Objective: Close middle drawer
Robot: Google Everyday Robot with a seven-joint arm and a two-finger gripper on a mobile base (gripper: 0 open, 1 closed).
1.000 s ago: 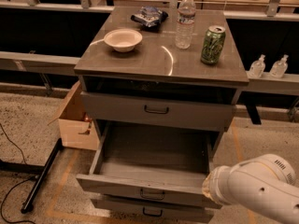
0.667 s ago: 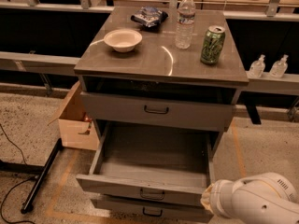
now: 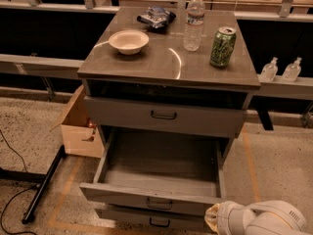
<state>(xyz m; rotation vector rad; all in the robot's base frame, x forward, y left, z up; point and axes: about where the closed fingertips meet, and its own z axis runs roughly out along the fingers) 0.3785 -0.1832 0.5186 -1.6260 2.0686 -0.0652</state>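
The middle drawer [image 3: 146, 196] is a wide grey metal drawer, pulled far out and empty, with a small dark wire handle [image 3: 159, 204] at front centre. It sits below the shut top drawer [image 3: 164, 115] and above the lowest drawer [image 3: 156, 222]. My gripper [image 3: 213, 218] is at the bottom right, at the end of the white arm [image 3: 264, 220]. It sits close to the right end of the middle drawer's front, at about the height of that front. Whether it touches the front does not show.
On the cabinet top [image 3: 166, 62] stand a white bowl [image 3: 128, 41], a snack bag [image 3: 156, 17], a water bottle [image 3: 194, 22] and a green can [image 3: 222, 47]. An open cardboard box [image 3: 78, 126] and a black floor bar [image 3: 44, 185] lie to the left. Two small bottles [image 3: 279, 69] stand at the right.
The white arm has sunk lower in the view and shifted slightly left, nearer the right end of the drawer front. The middle drawer stays equally far out.
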